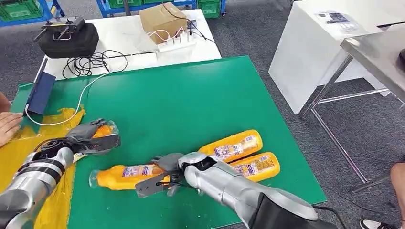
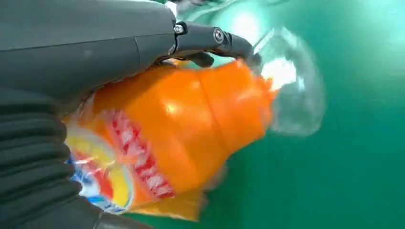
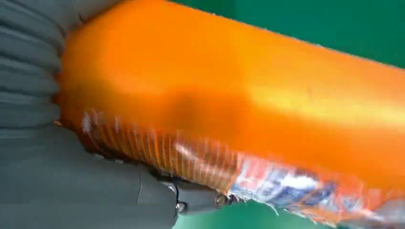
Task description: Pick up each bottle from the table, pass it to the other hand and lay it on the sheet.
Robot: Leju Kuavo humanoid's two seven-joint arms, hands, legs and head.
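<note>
My left hand (image 1: 88, 136) grips an orange bottle (image 1: 106, 130) with a clear cap, just above the edge of the yellow sheet (image 1: 19, 152) at the left of the green table (image 1: 191, 95). Up close, the left hand (image 2: 71, 57) wraps that bottle (image 2: 191, 124) near its cap. My right hand (image 1: 165, 174) holds a second orange bottle (image 1: 122, 176) lying near the front edge. In the right wrist view the hand (image 3: 62, 181) presses against this bottle (image 3: 248, 95). Two more orange bottles (image 1: 234, 145) (image 1: 255, 165) lie side by side behind my right arm.
A person's hand (image 1: 7, 126) rests at the left edge near the sheet. A blue flat item (image 1: 40, 93) and a white cable (image 1: 81, 102) lie at the back left. Behind the green table stand a black bag (image 1: 67, 38), a cardboard box (image 1: 162, 21) and a power strip (image 1: 176, 44).
</note>
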